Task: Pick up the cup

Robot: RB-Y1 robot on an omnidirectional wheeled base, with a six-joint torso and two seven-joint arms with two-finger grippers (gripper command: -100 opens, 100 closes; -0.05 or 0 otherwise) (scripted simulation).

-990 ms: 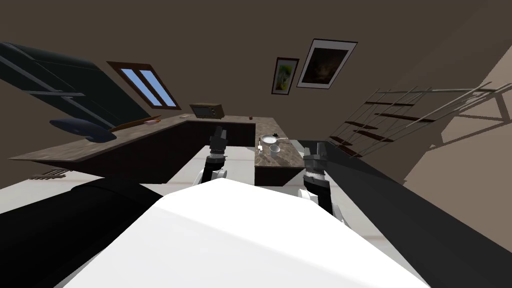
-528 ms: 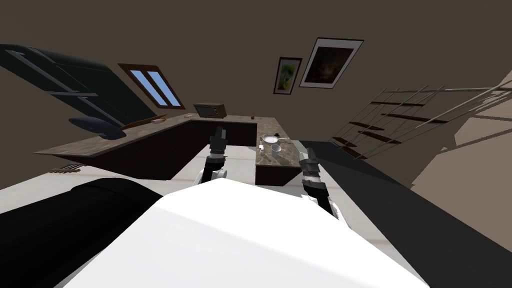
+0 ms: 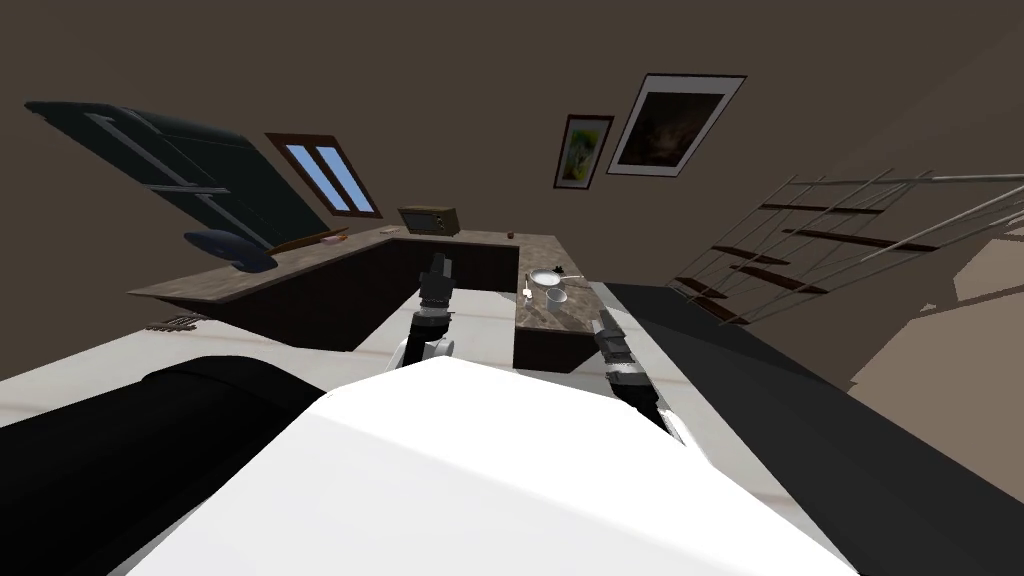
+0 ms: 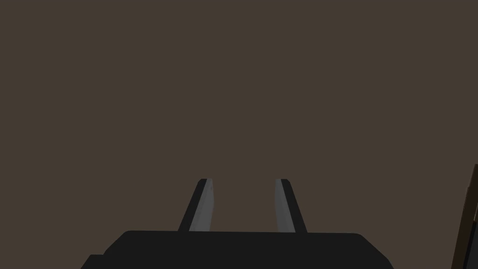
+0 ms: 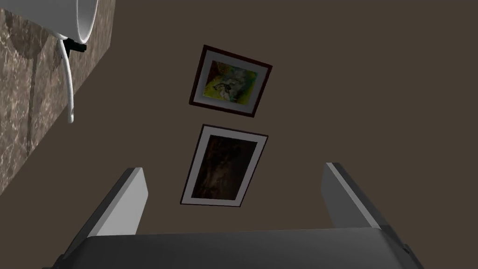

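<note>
A small white cup point(image 3: 556, 297) stands on the brown marbled counter peninsula point(image 3: 540, 312), near its front end. My right gripper point(image 3: 603, 320) hangs just right of that end, below and beside the cup, apart from it. In the right wrist view the right gripper point(image 5: 233, 168) is wide open with nothing between its fingers. My left gripper point(image 3: 437, 268) is raised left of the peninsula, over the floor gap. In the left wrist view the left gripper point(image 4: 244, 180) has its fingers narrowly apart and empty.
A white pan point(image 3: 545, 278) with a thin handle lies just behind the cup; in the right wrist view its handle shows behind the cup, by the counter edge. A microwave point(image 3: 430, 219) sits at the back corner. A stair railing point(image 3: 820, 240) rises at right.
My head view has swung, so the room has shifted right. My right gripper has dropped lower and closer to the counter's front end. The left arm holds its place.
</note>
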